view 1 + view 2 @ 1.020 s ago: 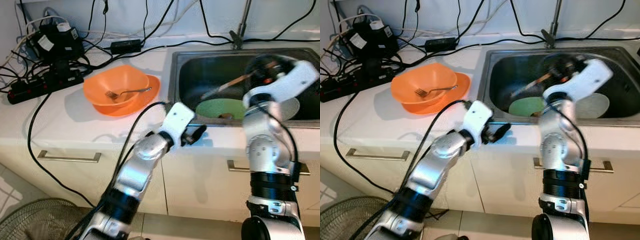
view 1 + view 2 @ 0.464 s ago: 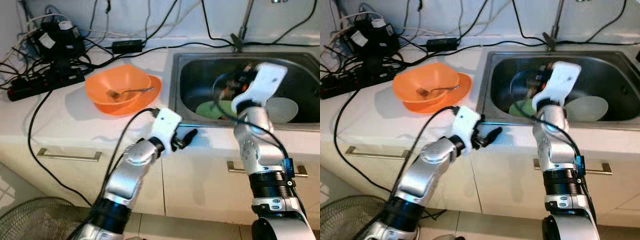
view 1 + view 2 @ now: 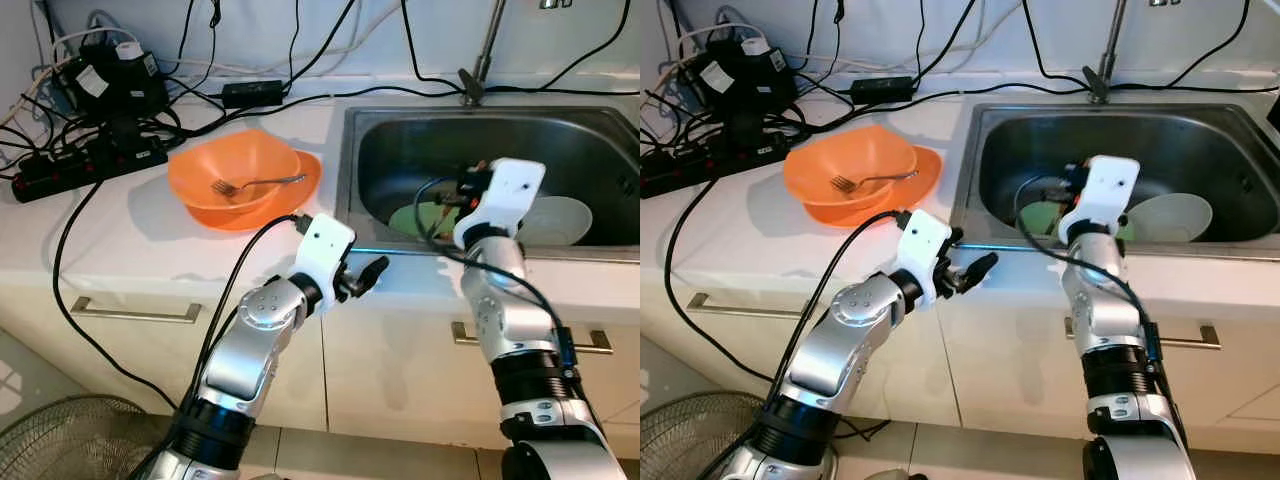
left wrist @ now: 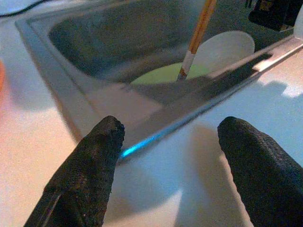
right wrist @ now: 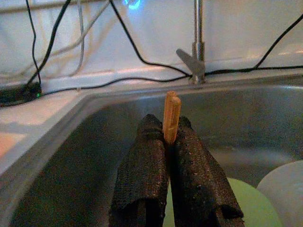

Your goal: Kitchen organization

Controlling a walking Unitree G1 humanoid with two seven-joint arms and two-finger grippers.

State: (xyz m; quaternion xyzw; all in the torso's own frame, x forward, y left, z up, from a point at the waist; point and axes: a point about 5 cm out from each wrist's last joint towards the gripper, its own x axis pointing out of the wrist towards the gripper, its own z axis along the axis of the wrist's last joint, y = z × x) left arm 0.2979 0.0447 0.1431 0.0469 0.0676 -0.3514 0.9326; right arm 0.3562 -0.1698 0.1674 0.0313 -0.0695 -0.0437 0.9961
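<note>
Two wooden chopsticks [image 5: 171, 118] are pinched between the black fingers [image 5: 142, 175] of the right hand [image 5: 170, 142], whose fingers are pressed together around them so that only the tips poke out past the fingertips. That hand hangs over the near side of the steel sink [image 3: 400, 140], at about 3 o'clock in the left eye view, with its white wrist housing just above the sink's front rim. In the basin below it lie a green plate [image 3: 415, 218] and, at its 3 o'clock side, a white plate [image 3: 560, 220] leaning against the front wall. In the left wrist view the chopstick shaft slants down toward the green plate.

The left hand [image 3: 366, 275] hovers at the front edge of the white worktop [image 3: 120, 240], just by the sink's near left corner, its fingers [image 4: 90, 175] spread wide and gripping nothing.

At 10 o'clock from the left hand an orange bowl [image 3: 232, 175] sits on an orange plate [image 3: 300, 180], with a metal fork [image 3: 250, 185] lying inside the bowl. Further back, at 11 o'clock, a black power strip [image 3: 80, 165] and a tangle of black cables [image 3: 250, 95] crowd the worktop. The tap [image 3: 478, 60] rises behind the sink at 12 o'clock.
</note>
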